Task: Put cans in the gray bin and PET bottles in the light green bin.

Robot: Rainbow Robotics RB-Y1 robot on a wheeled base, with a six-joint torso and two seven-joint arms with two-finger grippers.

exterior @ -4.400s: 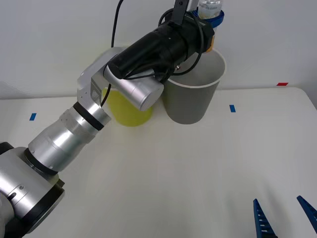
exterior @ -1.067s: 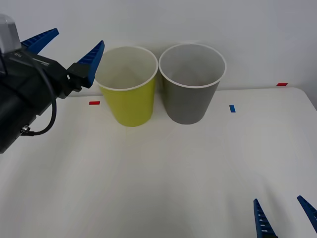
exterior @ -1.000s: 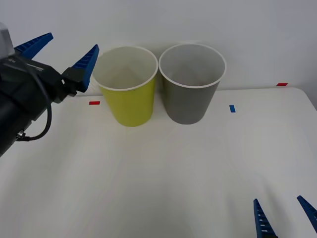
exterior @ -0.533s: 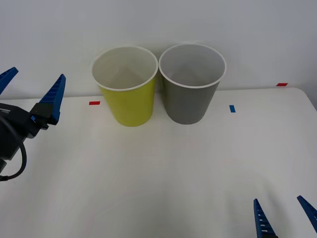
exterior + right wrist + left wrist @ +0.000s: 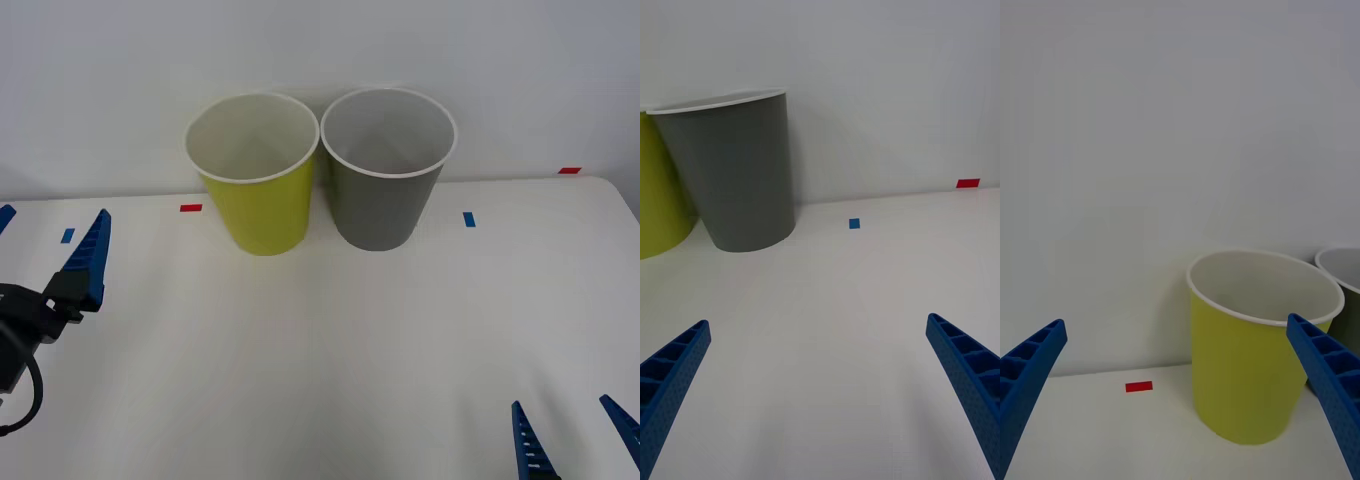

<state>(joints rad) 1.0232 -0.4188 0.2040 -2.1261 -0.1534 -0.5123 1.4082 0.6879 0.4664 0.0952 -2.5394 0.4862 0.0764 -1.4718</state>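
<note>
Retracting: we judge left gripper jaws released, clear of light green bin.
Right gripper: jaws released, parked low.
Tip: we'd keep tabletop clearance.

Front view: left gripper with blue ribbed fingers is running off the left edge, only a tip of its outer finger showing. Right gripper is being cut by the bottom edge. Tall yellow-green cup-shaped bin is being cropped in the right wrist view; dark gray cup-shaped bin is being cropped in the left wrist view. Bin floors are lying too deep to see.
</note>
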